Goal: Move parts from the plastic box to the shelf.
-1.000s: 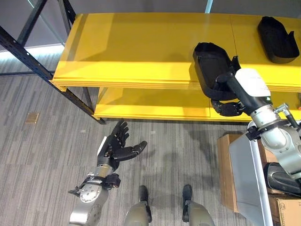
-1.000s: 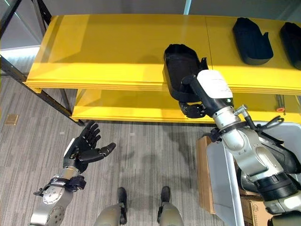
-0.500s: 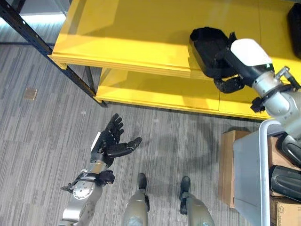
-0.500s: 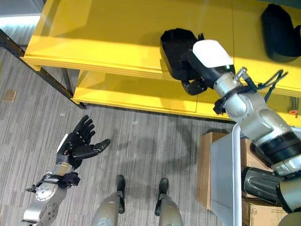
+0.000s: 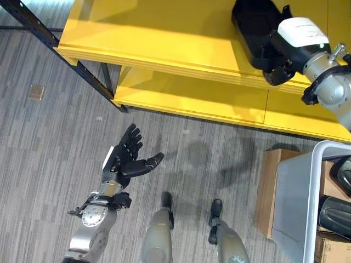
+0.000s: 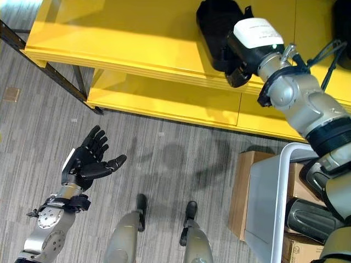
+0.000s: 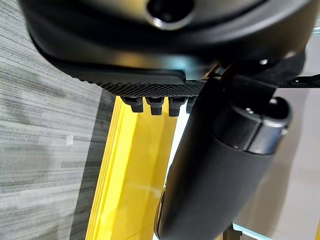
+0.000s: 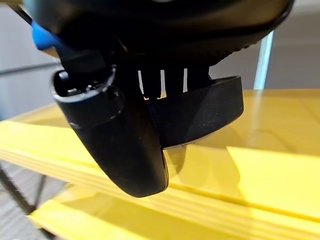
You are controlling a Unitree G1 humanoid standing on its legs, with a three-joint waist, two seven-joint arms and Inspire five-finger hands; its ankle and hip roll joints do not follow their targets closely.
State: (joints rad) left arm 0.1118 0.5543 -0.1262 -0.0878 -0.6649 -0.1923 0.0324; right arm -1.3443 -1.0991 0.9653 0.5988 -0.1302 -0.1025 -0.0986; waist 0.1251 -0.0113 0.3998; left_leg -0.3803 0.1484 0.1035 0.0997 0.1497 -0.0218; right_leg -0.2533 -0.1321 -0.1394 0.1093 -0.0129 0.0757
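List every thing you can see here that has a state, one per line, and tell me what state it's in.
Black part: resting on the top board of the shelf, held at its near end.
Right hand: shut on the black part.
Left hand: open, empty, held over the floor.
Plastic box: open-topped, dark parts inside.

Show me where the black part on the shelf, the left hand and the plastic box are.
black part (image 5: 253,24), left eye view, its upper wall.
left hand (image 5: 125,161), left eye view, its palm.
plastic box (image 5: 299,211), left eye view, its grey side wall.

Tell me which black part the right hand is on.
The black part on the yellow shelf's top board; the right hand grips its near end. Others lie in the plastic box.
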